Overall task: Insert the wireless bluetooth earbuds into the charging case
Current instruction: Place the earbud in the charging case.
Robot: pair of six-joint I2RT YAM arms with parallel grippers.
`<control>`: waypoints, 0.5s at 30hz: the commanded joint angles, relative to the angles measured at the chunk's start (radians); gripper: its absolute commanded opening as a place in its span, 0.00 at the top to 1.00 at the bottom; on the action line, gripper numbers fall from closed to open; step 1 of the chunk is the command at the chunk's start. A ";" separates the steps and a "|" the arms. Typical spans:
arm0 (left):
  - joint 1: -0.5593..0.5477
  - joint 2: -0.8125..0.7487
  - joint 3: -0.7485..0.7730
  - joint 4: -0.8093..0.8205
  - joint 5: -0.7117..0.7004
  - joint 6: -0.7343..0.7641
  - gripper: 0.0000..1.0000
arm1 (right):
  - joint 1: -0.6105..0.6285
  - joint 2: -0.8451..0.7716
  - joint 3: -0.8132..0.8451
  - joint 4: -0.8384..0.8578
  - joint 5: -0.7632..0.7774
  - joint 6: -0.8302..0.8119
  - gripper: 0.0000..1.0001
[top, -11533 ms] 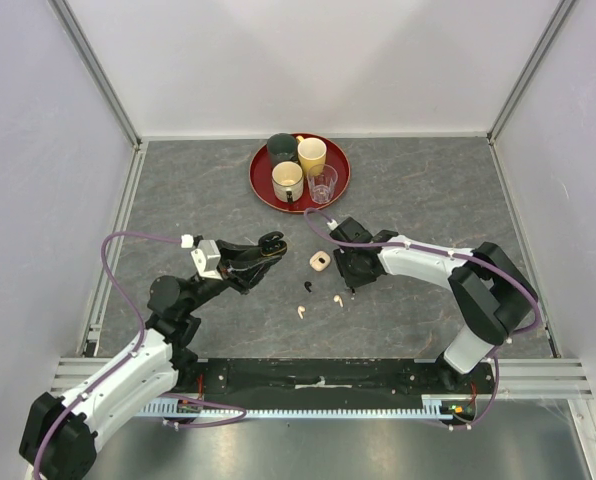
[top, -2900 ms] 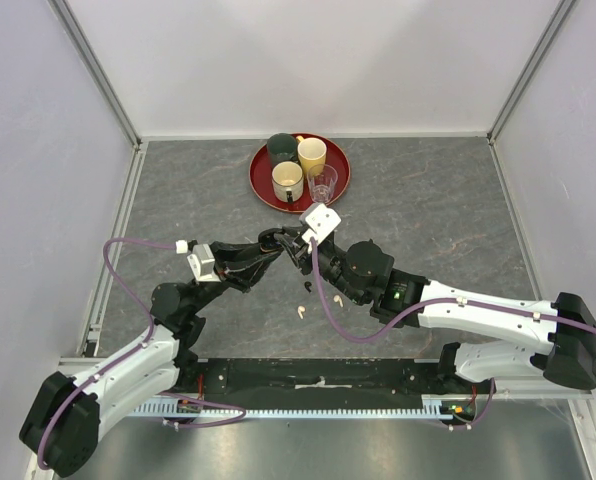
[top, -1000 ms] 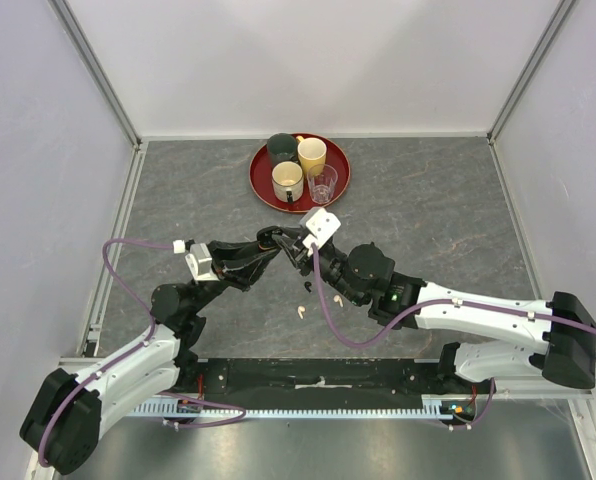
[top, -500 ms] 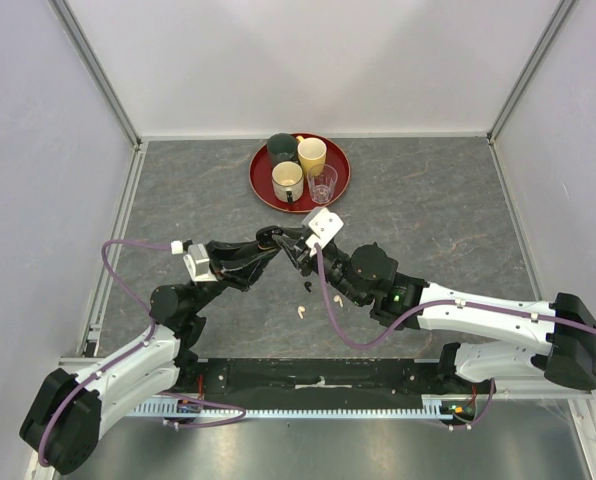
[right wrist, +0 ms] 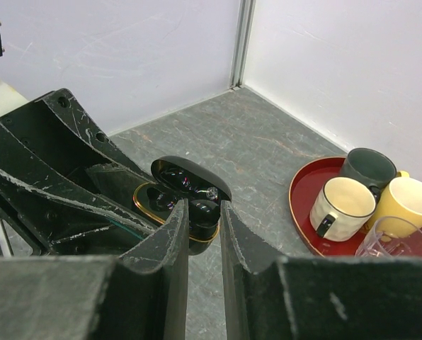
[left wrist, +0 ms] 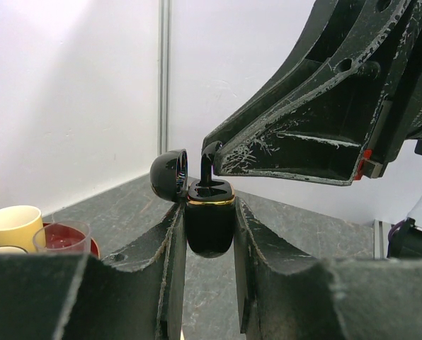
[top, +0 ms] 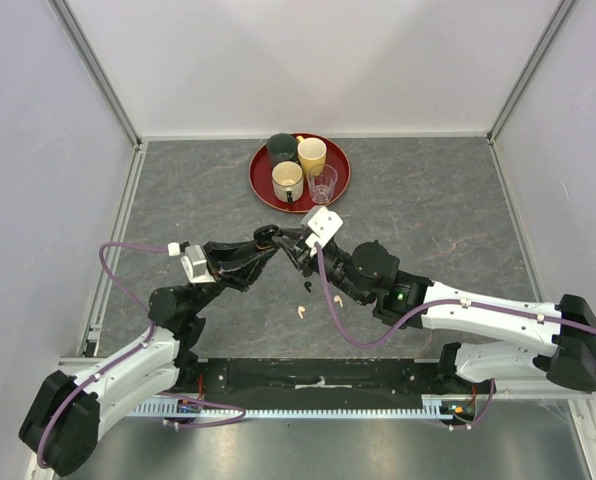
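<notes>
Table (top: pixel 428 200): grey stone-look top with pale walls on three sides; both arms reach in from the near edge and meet near the middle.
Tray (top: pixel 261 190): round and red, at the far centre, holding a cream mug (top: pixel 287 180), a yellow cup (top: pixel 312 155), a dark cup (top: pixel 282 146) and a clear glass (top: pixel 322 184).
Left gripper (left wrist: pixel 208 212): pressed onto the charging case (left wrist: pixel 209 228), one finger on each side, holding it upright above the table.
Right gripper (right wrist: pixel 202 219): pinching a black earbud (left wrist: pixel 209 168), its tips right over the mouth of the case.
Lid (left wrist: pixel 168 176): hinged open and tipped back to the left in the left wrist view, clear of the opening.
Where the earbud is: its lower end sits at the gold rim of the case while the stem stands above; whether it is fully seated I cannot tell.
Loose earbuds: one black (top: pixel 307 287) and two white (top: pixel 300 311) lie on the table, nearer than the grippers.
Step in hand: seating the black earbud in its slot.
Doing it well: keep the case steady and upright, bring the earbud straight down in line with the slot, and open the right fingers only once it sits flush; a tilted push could jam it or knock the lid.
Writing: no brand, label or lettering can be read on the case, cups or tray.
</notes>
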 commanded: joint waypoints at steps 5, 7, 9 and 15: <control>0.001 -0.022 0.002 0.066 -0.054 0.010 0.98 | -0.003 0.000 0.075 -0.087 -0.026 -0.003 0.99; 0.003 -0.019 0.006 0.063 -0.054 0.010 0.98 | -0.001 0.023 0.095 -0.125 -0.028 0.010 0.96; 0.003 -0.015 0.008 0.063 -0.050 0.013 0.98 | -0.003 0.040 0.120 -0.149 -0.045 0.017 0.94; 0.003 -0.014 0.006 0.064 -0.054 0.019 0.98 | -0.001 0.046 0.138 -0.160 -0.032 0.036 0.79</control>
